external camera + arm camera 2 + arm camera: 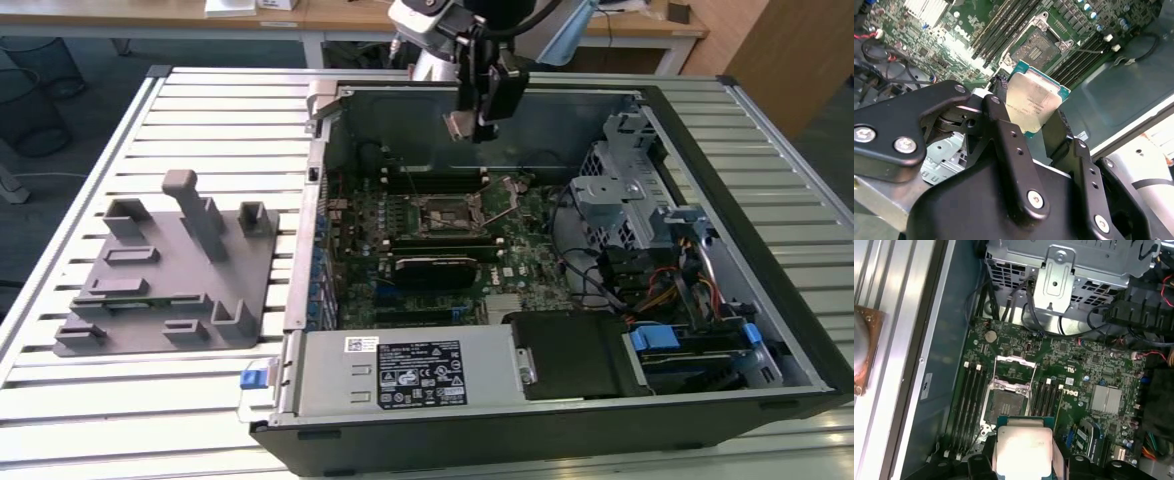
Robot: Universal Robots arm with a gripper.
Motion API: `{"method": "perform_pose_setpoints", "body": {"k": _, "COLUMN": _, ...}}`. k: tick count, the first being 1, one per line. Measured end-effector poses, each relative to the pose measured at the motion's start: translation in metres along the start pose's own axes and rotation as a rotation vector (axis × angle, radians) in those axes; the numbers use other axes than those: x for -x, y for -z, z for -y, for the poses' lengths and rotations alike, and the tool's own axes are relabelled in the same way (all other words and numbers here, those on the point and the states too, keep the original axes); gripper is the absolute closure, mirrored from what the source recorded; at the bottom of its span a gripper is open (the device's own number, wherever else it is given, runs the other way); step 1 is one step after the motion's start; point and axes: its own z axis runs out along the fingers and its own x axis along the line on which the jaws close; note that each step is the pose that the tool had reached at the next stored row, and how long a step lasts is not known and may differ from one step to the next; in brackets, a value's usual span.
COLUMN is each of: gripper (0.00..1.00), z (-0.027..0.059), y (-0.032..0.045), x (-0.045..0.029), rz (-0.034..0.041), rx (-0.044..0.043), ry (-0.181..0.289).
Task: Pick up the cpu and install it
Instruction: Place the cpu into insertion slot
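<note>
Here the jaws hold the cpu [1033, 102] clamped, high over the motherboard [1089, 360].

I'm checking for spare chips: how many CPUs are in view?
1. The cpu is clamped in the pincer, hanging above the open, empty socket. Another could lie hidden elsewhere in the case.

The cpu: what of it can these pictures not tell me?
Second wrist view: the jaws hide the near corner and gripped edges of the cpu.
First wrist view: the jaws and the picture's edge cut off one side.
Exterior view: too small to judge its tilt.
</note>
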Motion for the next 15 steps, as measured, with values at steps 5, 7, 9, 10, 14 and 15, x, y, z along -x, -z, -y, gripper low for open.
{"method": "perform_pose_setpoints", "body": {"k": 5, "gripper": 0.47, "z": 0.0001, "y": -0.0029, "x": -0.0003, "rz": 0.0003, "rx": 0.0001, "ry": -0.008}}
{"method": "perform_pose_setpoints", "body": {"k": 7, "gripper": 0.47, "z": -0.0001, "y": -0.0066, "x": -0.0020, "rz": 0.0002, "rx": -0.0007, "ry": -0.010}}
{"method": "perform_pose_setpoints", "body": {"k": 9, "gripper": 0.47, "z": -0.0001, "y": -0.0096, "x": -0.0025, "rz": 0.0008, "rx": -0.0005, "ry": -0.032}}
{"method": "perform_pose_setpoints", "body": {"k": 10, "gripper": 0.47, "z": -0.0001, "y": -0.0110, "x": -0.0027, "rz": 0.0013, "rx": -0.0004, "ry": -0.046}}
{"method": "perform_pose_setpoints", "body": {"k": 14, "gripper": 0.47, "z": -0.0007, "y": -0.0182, "x": -0.0062, "rz": 0.0013, "rx": -0.0028, "ry": -0.058}}
{"method": "perform_pose_setpoints", "body": {"k": 15, "gripper": 0.47, "z": -0.0008, "y": -0.0199, "x": -0.0071, "rz": 0.0013, "rx": -0.0035, "ry": -0.058}}
